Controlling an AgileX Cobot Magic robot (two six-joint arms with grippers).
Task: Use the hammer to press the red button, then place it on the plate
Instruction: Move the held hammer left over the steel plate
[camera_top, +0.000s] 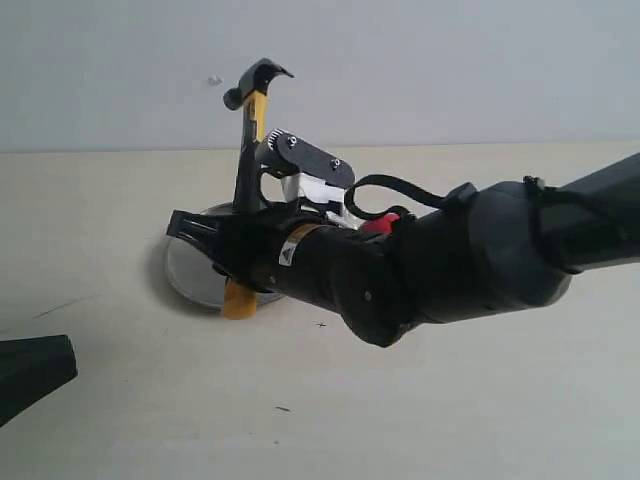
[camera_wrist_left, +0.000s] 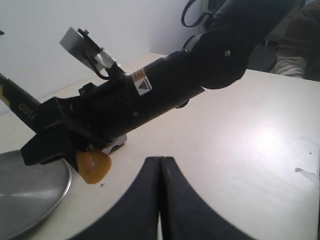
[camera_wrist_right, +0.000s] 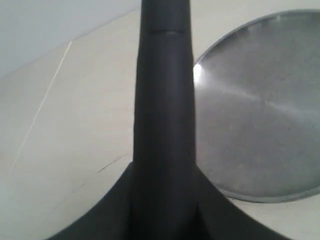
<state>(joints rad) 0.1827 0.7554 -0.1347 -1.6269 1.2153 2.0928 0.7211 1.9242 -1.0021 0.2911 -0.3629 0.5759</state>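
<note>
The hammer (camera_top: 250, 150) upright beside the plate (camera_top: 190, 265)
Head-up, the hammer's black handle sits clamped between the jaws of the right gripper (camera_top: 238, 255), yellow end below them at the silver plate's rim; red button (camera_top: 378, 222) partly hidden behind them.

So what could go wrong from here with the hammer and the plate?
The hammer stands nearly upright in the right tool, its yellow end at the rim of the plate. Let go like this, it may topple off the plate. Lowered, that end might catch the rim and shove the plate.
</note>
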